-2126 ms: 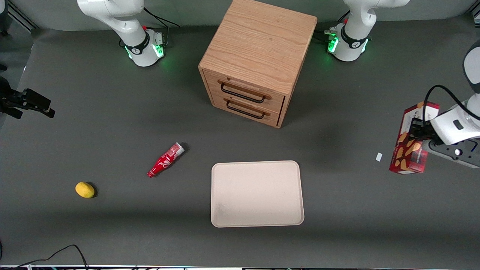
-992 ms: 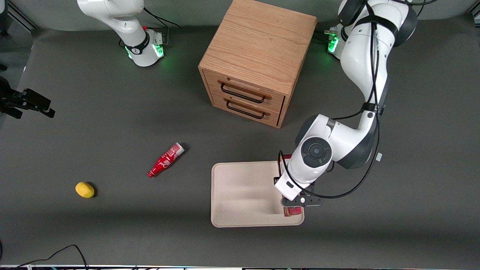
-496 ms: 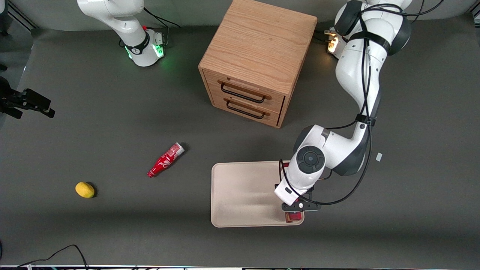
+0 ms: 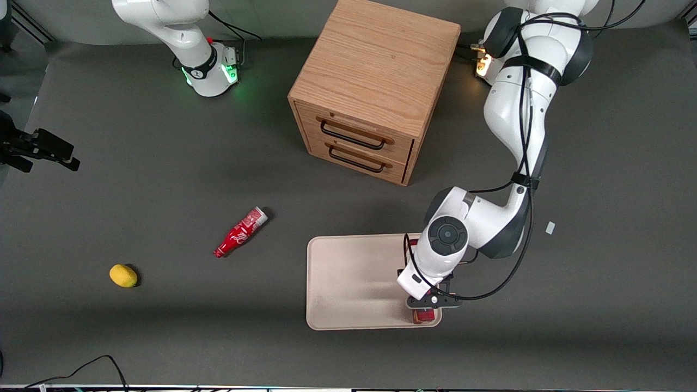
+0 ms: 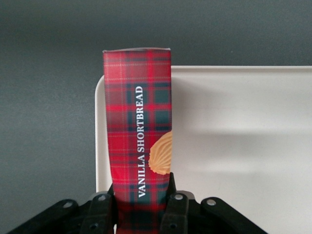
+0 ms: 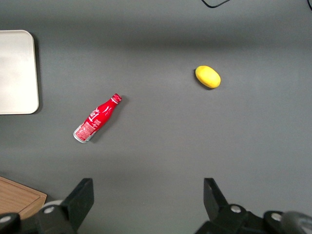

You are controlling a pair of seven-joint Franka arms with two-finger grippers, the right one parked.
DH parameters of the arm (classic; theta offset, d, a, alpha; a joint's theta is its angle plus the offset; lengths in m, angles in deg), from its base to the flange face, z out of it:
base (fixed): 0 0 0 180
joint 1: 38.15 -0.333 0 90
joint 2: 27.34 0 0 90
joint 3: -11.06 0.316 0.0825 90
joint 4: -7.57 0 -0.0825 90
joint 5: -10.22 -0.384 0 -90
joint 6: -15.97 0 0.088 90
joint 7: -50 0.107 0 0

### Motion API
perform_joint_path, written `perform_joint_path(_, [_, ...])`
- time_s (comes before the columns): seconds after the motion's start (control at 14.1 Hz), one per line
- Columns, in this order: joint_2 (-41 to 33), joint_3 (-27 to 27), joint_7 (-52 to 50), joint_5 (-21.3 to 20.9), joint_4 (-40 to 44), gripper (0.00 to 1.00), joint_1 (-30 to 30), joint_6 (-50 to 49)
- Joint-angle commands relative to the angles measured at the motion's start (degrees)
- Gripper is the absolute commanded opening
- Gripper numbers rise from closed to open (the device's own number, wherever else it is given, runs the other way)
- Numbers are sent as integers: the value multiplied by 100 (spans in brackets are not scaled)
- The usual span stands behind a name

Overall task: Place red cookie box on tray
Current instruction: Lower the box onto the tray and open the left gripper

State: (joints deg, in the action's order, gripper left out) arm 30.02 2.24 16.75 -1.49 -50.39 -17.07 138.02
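Note:
My left gripper [image 4: 429, 305] hangs over the beige tray [image 4: 354, 283], at the tray's edge toward the working arm's end of the table. It is shut on the red cookie box [image 5: 139, 141], a tartan carton marked VANILLA SHORTBREAD with a golden cookie picture. The two black fingers [image 5: 176, 207] clamp the box's long sides. In the front view the arm hides most of the box [image 4: 423, 316]; only a red end shows near the tray's corner closest to the camera. In the left wrist view the box lies along the tray [image 5: 243, 136] beside its rim.
A wooden two-drawer cabinet [image 4: 375, 87] stands farther from the camera than the tray. A small red bottle [image 4: 240, 232] and a yellow lemon [image 4: 123, 275] lie toward the parked arm's end. A small white scrap [image 4: 550, 228] lies toward the working arm's end.
The left arm carried the box from the working arm's end of the table to the tray's edge. In the last half second it barely shifted, and the base light stayed amber.

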Motion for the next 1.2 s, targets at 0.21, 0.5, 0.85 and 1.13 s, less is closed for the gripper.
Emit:
perform_joint_path(0.21, [64,48,-129,-104,180,100,63,20])
perform_joint_path(0.5, [29,39,-129,-104,180,100,63,-84])
perform_joint_path(0.85, [-488,-5,-33,-96,285,100,11,-1488])
perform_joint_path(1.13, [-1120,4,546,-25,312,100,-226,-2491])
